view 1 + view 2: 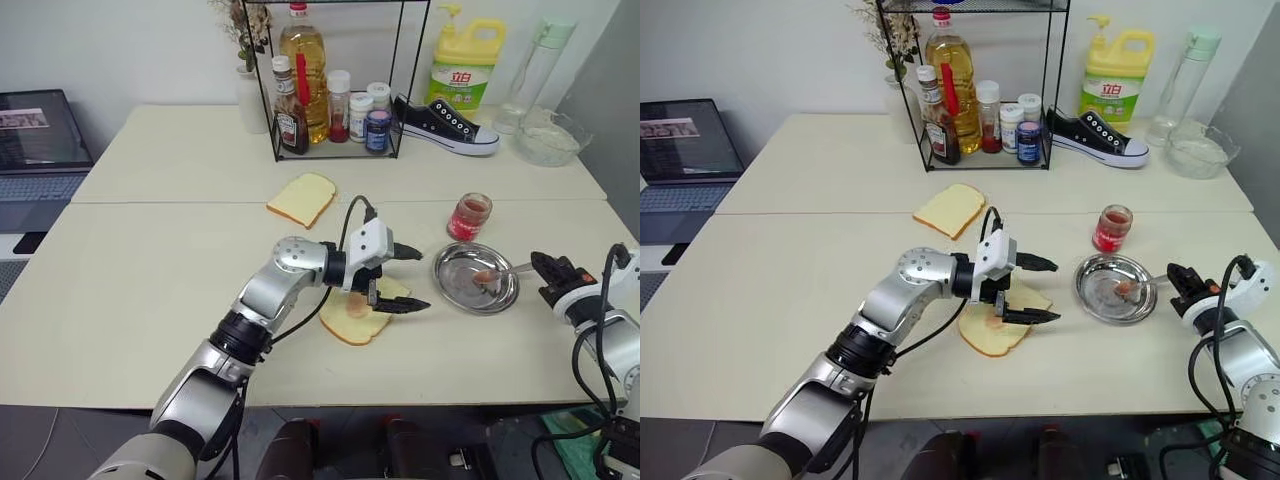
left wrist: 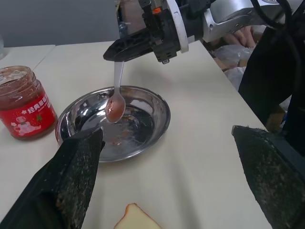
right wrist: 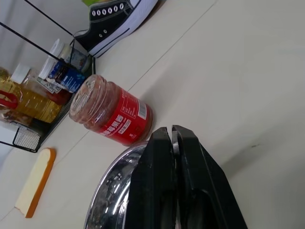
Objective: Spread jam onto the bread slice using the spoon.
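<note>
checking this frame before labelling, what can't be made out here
- Bread slice: the left pincer and its wrist cover much of it in the eye views, so the extent of the red smear is unclear.
- Spoon: the handle's upper end is hidden inside the shut right pincer in the left wrist view.
- Steel dish: mostly hidden by the pincer's own fingers in the right wrist view.

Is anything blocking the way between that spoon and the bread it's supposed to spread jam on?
Yes: the left end effector hangs open right over the bread slice. The spoon, gripped by the right end effector, sits over the steel dish.
</note>
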